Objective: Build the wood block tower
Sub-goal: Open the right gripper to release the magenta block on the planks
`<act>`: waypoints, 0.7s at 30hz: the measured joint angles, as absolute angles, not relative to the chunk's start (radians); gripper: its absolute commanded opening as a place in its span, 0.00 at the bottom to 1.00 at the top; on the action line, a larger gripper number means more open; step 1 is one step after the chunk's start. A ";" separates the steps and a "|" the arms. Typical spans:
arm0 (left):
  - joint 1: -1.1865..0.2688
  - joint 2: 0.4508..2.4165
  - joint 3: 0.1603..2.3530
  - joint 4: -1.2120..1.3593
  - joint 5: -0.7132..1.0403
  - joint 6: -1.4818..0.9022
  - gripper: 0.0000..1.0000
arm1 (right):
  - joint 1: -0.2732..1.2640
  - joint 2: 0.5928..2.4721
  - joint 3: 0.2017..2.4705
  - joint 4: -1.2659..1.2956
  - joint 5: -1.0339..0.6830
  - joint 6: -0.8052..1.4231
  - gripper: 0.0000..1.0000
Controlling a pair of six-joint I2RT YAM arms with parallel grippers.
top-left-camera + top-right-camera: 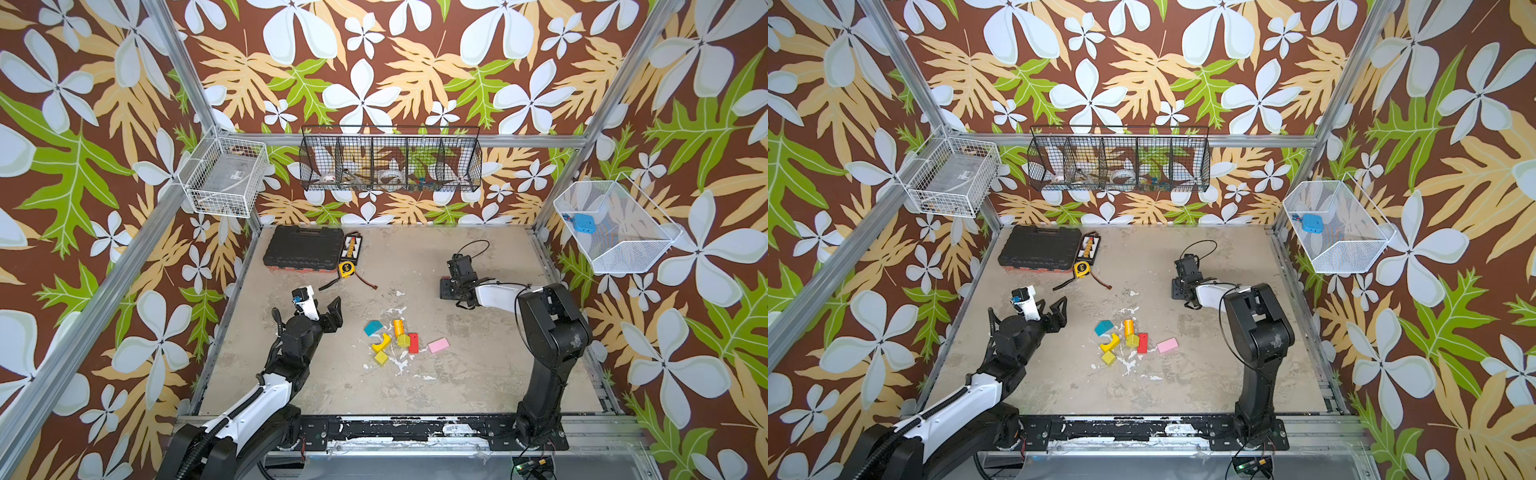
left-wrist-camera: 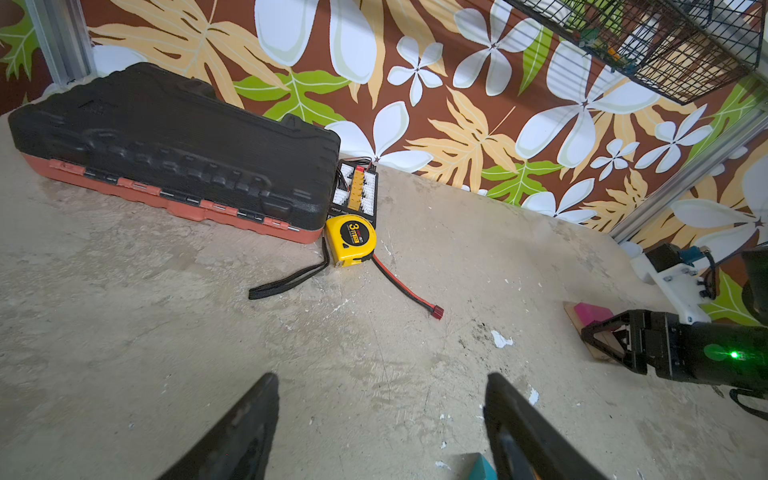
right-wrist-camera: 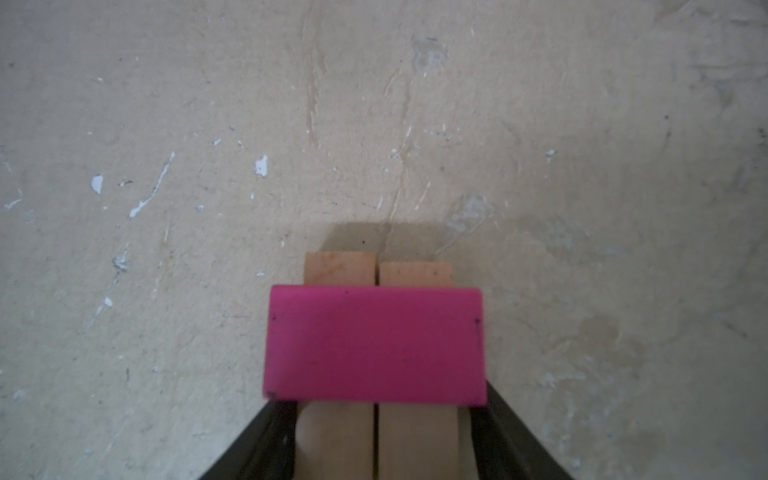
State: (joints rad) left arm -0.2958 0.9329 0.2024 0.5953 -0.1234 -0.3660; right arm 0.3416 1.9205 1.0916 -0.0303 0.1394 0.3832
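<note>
Magenta rectangular wood block (image 3: 374,345) fills the lower centre of the right wrist view. It lies crosswise on two plain tan wooden planks (image 3: 338,270) set side by side: the tower's base, right of centre in both top views. Right gripper (image 3: 380,415) straddles them part-open, tips hidden; whether it presses, I cannot tell. Left gripper (image 2: 380,378) gapes wide, empty. Loose painted blocks (image 1: 403,340) cluster at centre. They look light, rigid and slick, so pinch flat opposite faces; the orange cylinder (image 1: 398,327) may roll. Black wire wall basket (image 1: 390,127) holds tape rolls. White mesh basket (image 1: 623,255) at right holds a blue gadget (image 1: 578,221). Closed black tool case (image 1: 303,249) hides its contents.
</note>
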 measured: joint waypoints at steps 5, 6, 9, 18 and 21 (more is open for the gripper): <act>-0.296 0.933 0.202 0.595 -0.123 -0.366 0.79 | 0.347 1.918 1.087 -0.028 0.147 0.385 0.61; -0.296 0.932 0.202 0.595 -0.123 -0.366 0.79 | 0.348 1.918 1.087 -0.029 0.149 0.385 0.60; -0.296 0.931 0.202 0.595 -0.123 -0.366 0.79 | 0.355 1.918 1.089 -0.031 0.149 0.385 0.59; -0.296 0.931 0.202 0.595 -0.123 -0.366 0.79 | 0.361 1.929 1.104 -0.042 0.155 0.385 0.58; -0.296 0.931 0.202 0.595 -0.123 -0.366 0.79 | 0.361 1.934 1.110 -0.042 0.158 0.385 0.59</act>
State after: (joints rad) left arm -0.2958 0.9310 0.2024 0.5953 -0.1234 -0.3660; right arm 0.3611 1.9339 1.1095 -0.0418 0.1581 0.3851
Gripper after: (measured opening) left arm 0.786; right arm 0.583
